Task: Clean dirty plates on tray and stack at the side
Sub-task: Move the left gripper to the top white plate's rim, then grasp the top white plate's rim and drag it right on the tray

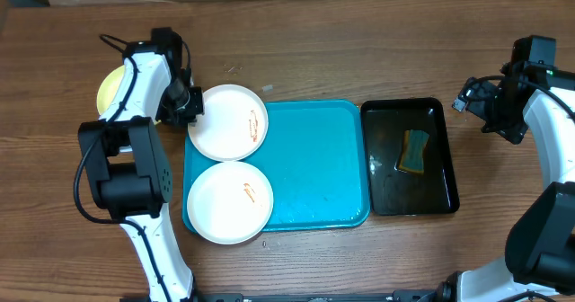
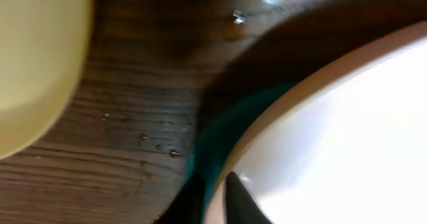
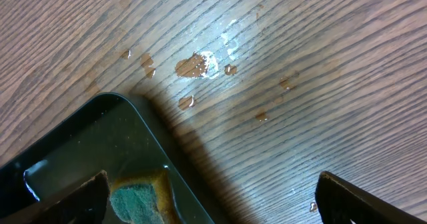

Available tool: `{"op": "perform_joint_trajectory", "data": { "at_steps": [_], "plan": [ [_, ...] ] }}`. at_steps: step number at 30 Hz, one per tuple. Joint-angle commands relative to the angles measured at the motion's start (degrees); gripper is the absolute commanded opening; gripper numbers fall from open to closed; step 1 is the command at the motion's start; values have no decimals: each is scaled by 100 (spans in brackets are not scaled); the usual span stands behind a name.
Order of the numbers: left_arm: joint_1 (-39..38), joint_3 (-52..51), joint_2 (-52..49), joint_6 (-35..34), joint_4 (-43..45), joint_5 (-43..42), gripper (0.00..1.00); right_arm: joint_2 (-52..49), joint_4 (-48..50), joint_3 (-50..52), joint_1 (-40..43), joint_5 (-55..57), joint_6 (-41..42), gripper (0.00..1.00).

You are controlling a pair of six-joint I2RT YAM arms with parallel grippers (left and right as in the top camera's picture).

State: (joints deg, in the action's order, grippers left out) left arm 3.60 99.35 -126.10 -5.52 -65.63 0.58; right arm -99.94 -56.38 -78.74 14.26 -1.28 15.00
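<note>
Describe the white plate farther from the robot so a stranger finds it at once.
Find the turquoise tray in the middle. Two white plates sit at its left end. Yours is the far plate, its rim pinched by the left hand; the near plate lies free.

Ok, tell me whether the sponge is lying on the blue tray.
No, the sponge sits in the black tray beside the blue tray.

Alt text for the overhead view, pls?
Left gripper meets the left rim of the upper white plate; it and a lower white plate, both orange-smeared, sit at the left end of the turquoise tray. A yellow-green plate lies on the table further left; a black tray with a sponge sits right.
</note>
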Motion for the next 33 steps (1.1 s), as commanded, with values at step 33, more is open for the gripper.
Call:
{"op": "perform_joint_trajectory", "data": {
  "at_steps": [33],
  "plan": [
    [-2826, -140, 173, -1178, -129, -1143, 23, 2, 31, -72, 33, -9, 17, 100]
  ]
}}
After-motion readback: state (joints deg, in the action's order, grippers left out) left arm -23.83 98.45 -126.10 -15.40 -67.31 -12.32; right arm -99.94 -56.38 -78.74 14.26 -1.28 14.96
